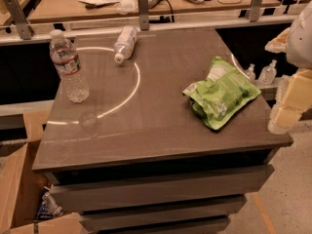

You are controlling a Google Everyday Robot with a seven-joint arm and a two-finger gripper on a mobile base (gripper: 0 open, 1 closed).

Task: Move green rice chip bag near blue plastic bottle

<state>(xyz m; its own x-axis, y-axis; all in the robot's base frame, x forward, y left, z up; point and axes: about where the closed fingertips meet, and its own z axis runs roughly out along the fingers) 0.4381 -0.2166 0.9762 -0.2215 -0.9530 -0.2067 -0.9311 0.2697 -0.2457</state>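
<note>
The hand (286, 104) sits beside the tabletop's (146, 130) edge, fully open. The green rice chip bag (222, 92) lies just left of it, the blue plastic bottle (126, 43) farther left, toppled.

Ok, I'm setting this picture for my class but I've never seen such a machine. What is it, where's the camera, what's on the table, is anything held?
One picture, looking down on a grey table from in front; the camera's mounting isn't recorded. The pale blocky shapes at the right are a robot's arm, with its gripper hanging just off the table's right edge. On the table: a green chip bag on the right, a small bottle lying on its side at the back, and a taller bottle standing on the left. The gripper touches none of them, so none of them is held.
</note>
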